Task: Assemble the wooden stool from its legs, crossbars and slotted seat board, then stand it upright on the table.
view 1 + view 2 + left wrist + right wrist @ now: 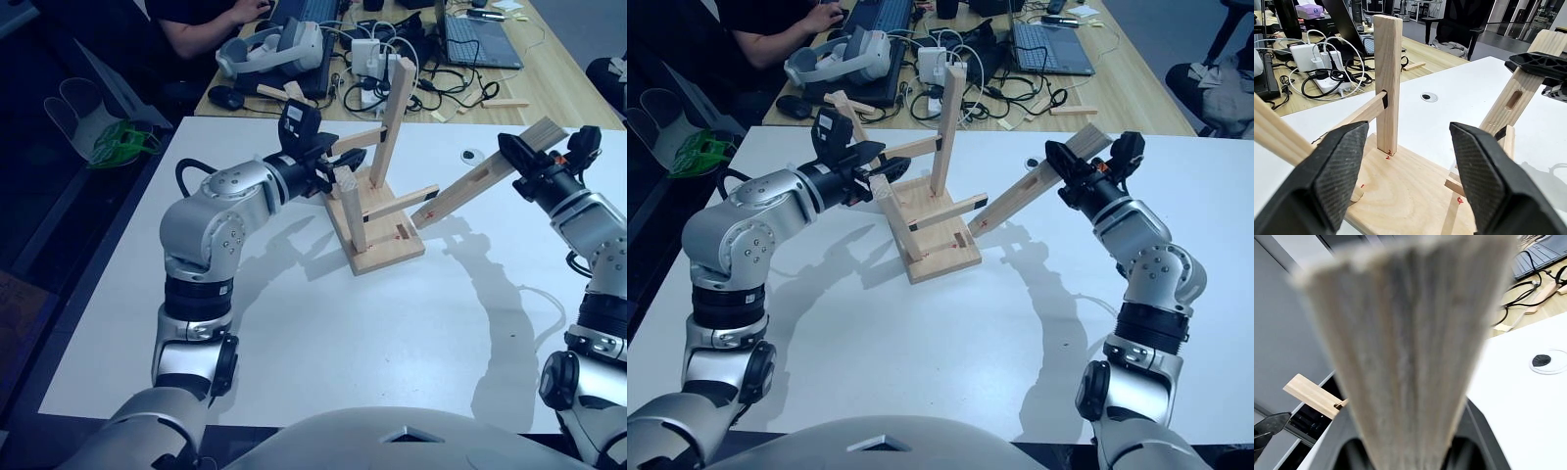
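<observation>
Lying on table (392,343), seat board (387,253); slanted leg (470,191) held up by right gripper

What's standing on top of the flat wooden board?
Three legs stand on the seat board: a tall leg and a nearer leg, each carrying a crossbar, and one by the left gripper. A fourth leg, held by the right gripper, leans at its corner. What's under their ends is hidden.

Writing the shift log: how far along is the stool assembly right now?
Done: two rear legs and front leg stand in the seat board, lying flat on the table. In hand: the right end effector is shut on a fourth leg, tilted, its foot at the board's corner; the left end effector is open beside a crossbar. Left: seating that leg, any remaining parts, then standing the stool upright.
</observation>
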`<state>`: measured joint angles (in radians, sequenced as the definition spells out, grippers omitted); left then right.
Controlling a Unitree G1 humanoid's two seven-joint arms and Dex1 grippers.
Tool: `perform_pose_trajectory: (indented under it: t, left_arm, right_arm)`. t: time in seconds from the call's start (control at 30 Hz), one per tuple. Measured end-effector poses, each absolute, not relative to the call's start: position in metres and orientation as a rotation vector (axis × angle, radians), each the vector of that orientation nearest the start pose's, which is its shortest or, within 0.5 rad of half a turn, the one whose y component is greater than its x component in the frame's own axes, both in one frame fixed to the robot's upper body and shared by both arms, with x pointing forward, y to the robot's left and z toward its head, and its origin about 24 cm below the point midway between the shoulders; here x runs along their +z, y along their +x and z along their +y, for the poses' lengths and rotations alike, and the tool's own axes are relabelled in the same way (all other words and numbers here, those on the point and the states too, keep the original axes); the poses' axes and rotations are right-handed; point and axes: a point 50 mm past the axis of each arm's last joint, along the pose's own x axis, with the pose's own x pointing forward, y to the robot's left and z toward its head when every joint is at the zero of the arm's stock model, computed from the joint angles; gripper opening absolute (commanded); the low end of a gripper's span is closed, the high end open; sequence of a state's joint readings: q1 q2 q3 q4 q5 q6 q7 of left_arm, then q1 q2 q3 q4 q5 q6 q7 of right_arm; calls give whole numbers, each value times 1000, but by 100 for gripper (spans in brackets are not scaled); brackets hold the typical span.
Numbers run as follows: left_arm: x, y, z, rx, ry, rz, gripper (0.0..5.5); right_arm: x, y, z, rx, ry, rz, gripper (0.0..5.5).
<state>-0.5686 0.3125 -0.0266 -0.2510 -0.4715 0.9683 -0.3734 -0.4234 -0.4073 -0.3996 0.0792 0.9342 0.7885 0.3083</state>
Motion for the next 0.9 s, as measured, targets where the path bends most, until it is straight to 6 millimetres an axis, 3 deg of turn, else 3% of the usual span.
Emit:
perform_pose_trajectory:
  t: [0.23, 0.47, 0.63, 0.9]
  left_arm:
    - [170, 307, 118, -678, -24, 210, 304]
    - [170, 308, 118, -665, -34, 211, 304]
    - [170, 309, 117, -649, -50, 198, 304]
    - [171, 310, 113, -641, -66, 183, 304]
  right_arm:
    - [122, 317, -219, 468, 585, 173, 98]
    - [128, 322, -207, 518, 470, 154, 98]
    - [138, 322, -190, 648, 291, 165, 98]
    - [139, 324, -180, 724, 190, 183, 98]
